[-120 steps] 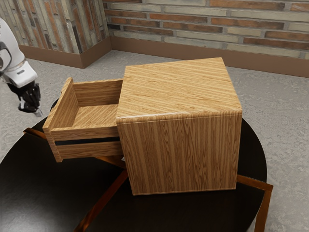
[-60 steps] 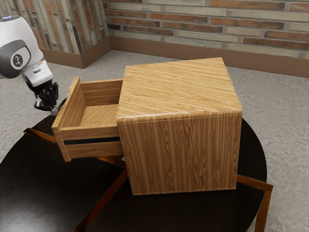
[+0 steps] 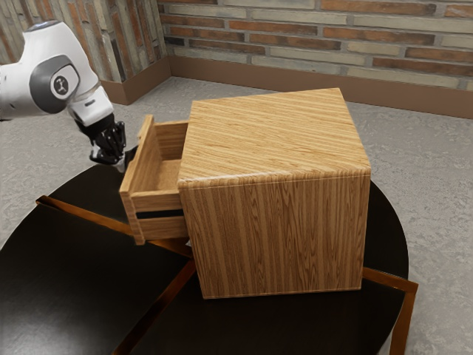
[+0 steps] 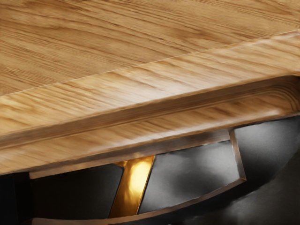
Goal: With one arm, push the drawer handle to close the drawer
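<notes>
My gripper (image 3: 120, 164) is at the outer side of the drawer front, up against its dark handle (image 3: 131, 156), which it partly hides. The light wooden drawer (image 3: 160, 203) stands partly out of the wooden cabinet (image 3: 273, 229), toward the exterior view's left, with its inside showing. How the fingertips meet the handle cannot be made out. In the wrist view, wood grain with a long grooved edge (image 4: 154, 108) runs slantwise close to my hand.
Under the cabinet is a round black table (image 3: 66, 274) with copper-coloured strips. A shiny gold strip (image 4: 133, 183) crosses the dark surface below the wooden edge in the wrist view. Brick walls (image 3: 295, 37) stand behind, beyond the grey floor.
My gripper and arm have moved toward the exterior view's right. The drawer has slid the same way, farther into the cabinet, and less of it sticks out.
</notes>
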